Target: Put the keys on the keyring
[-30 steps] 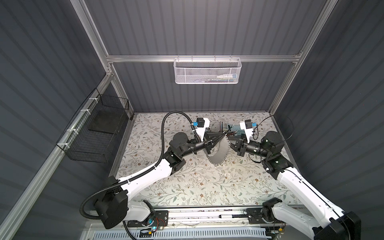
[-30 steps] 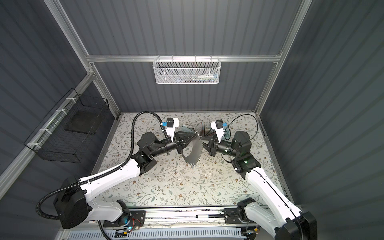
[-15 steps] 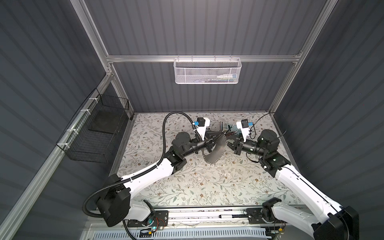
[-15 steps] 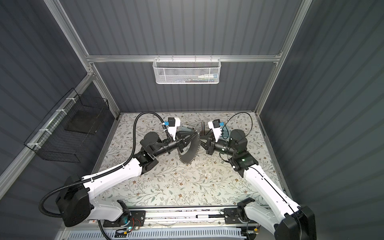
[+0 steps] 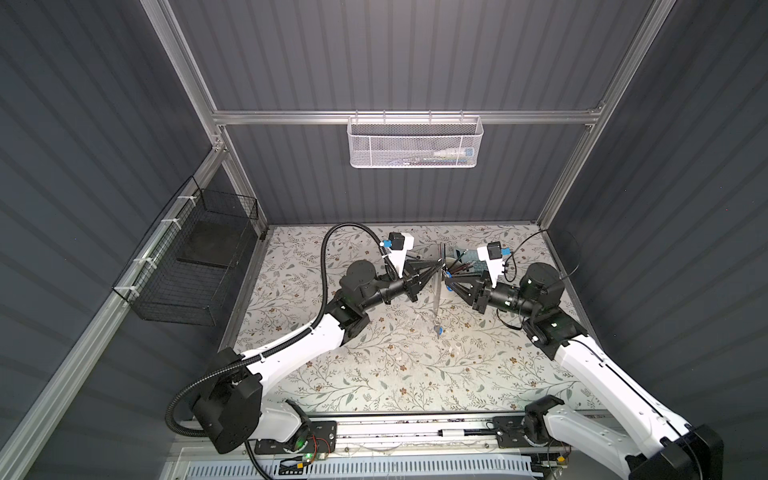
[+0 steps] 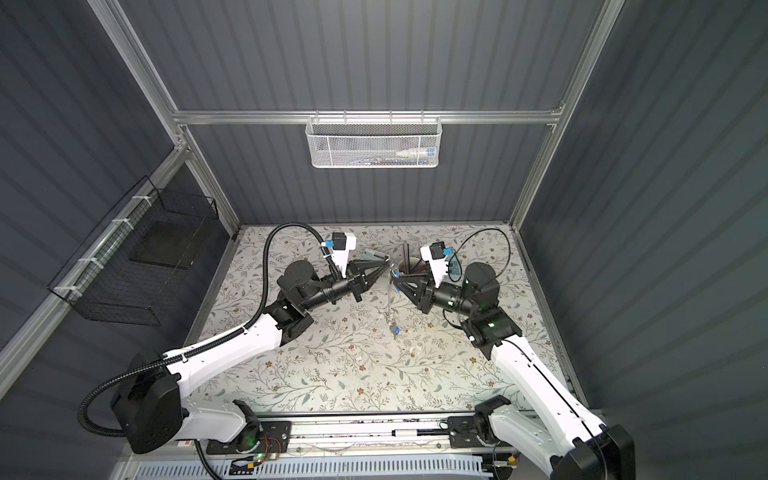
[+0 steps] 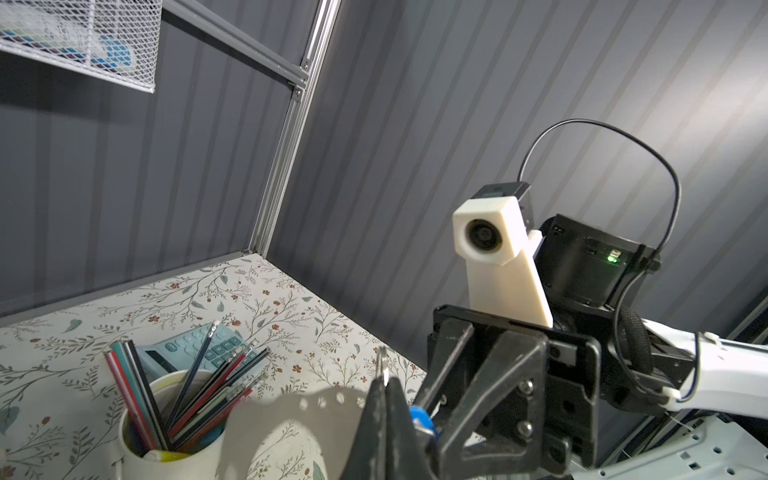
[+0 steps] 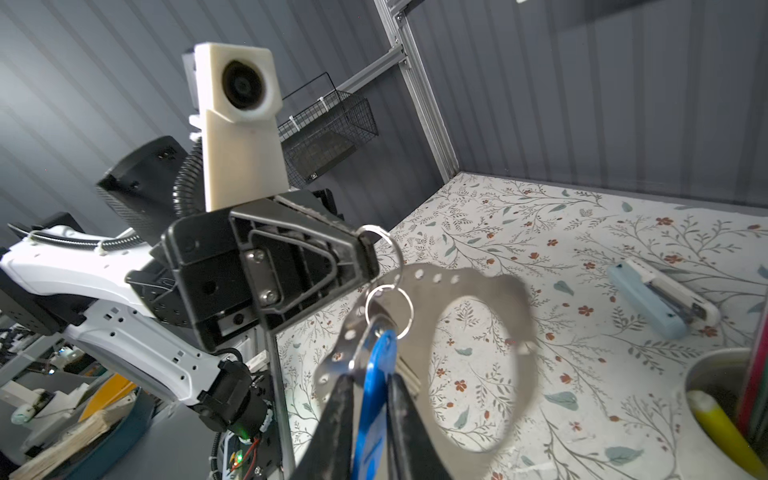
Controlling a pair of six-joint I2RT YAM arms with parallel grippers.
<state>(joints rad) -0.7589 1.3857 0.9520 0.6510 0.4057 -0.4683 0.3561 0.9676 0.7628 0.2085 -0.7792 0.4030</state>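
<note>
In both top views the left gripper (image 5: 435, 267) comes in from the left of the cup (image 6: 409, 264) of pencils. Its jaws are pressed together on the upper rim of the keyring (image 8: 490, 291). The flat grey loop hangs upright, edge-on to the top views, just left of the cup and clear of the table at its top. One key (image 8: 380, 349) sits beside that grip, its small split ring against the loop's rim; I cannot tell whether the ring is threaded on. The right gripper (image 8: 372, 374) reaches across in front of the cup with its fingers (image 8: 338, 411) close on either side of the key's blue tag. Whether they press it cannot be told. A second blue-tagged key (image 5: 439, 331) shows at the loop's lower end, nearer the front rail than the cup; hanging or lying, I cannot say. A teal calculator (image 7: 195, 345) lies flat on the table just right of the cup.
</note>
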